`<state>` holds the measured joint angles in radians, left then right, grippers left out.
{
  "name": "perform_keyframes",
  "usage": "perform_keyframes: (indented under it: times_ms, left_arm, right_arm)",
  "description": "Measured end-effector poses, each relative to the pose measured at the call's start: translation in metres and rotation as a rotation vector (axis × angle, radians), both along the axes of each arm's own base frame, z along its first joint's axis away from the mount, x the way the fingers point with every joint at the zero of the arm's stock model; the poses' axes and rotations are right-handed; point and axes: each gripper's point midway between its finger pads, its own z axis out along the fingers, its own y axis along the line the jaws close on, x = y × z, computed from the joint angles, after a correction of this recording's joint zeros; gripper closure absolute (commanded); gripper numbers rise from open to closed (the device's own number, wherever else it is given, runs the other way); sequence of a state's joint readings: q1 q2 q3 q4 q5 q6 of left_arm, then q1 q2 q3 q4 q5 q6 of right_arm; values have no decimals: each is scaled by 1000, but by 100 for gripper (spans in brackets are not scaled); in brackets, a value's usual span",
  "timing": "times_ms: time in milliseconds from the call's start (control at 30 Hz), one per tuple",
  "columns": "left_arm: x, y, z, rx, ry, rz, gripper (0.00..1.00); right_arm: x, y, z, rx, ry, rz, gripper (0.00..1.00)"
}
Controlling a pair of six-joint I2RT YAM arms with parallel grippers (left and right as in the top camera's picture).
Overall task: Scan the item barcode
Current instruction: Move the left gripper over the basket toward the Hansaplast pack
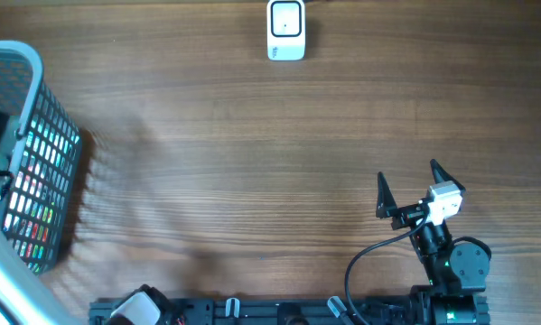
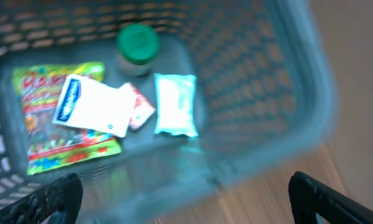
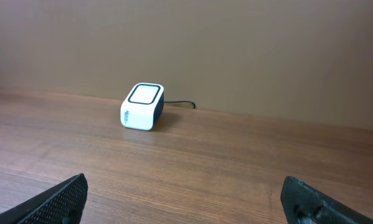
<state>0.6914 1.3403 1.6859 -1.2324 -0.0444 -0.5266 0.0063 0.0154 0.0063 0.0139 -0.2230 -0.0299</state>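
Near edge, right corner: I held the right gripper (image 1: 408, 171) over the table (image 1: 252, 162), fingers wide apart and empty. Left edge: the left gripper (image 2: 186, 202), fingers likewise spread and empty, hung above the basket (image 1: 37, 135). Inside lay the items: candy bag (image 2: 55, 149), white packet (image 2: 93, 106), pale sachet (image 2: 175, 104), green-capped bottle (image 2: 137, 43). Far edge, middle: the scanner (image 1: 286, 30).

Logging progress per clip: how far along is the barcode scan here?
Done: nothing; the packets and green-lidded jar lie in the basket. In hand: left jaws hang open over the basket, empty; right jaws open, empty, facing the scanner. Left: pick an item, present its barcode to the scanner.
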Motion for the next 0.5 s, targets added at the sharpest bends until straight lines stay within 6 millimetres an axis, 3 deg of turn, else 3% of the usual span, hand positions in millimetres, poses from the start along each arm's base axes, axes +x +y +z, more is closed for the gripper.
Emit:
perform_keyframes:
  times_ms: [233, 367, 500]
  left_arm:
    - [1, 47, -53, -103, 112, 164, 0]
    - [6, 71, -67, -76, 144, 212, 0]
    - [7, 78, -77, -66, 187, 209, 0]
  right_arm:
    - [0, 0, 0, 0, 0, 0, 0]
    - [0, 0, 0, 0, 0, 0, 0]
    - [0, 0, 0, 0, 0, 0, 0]
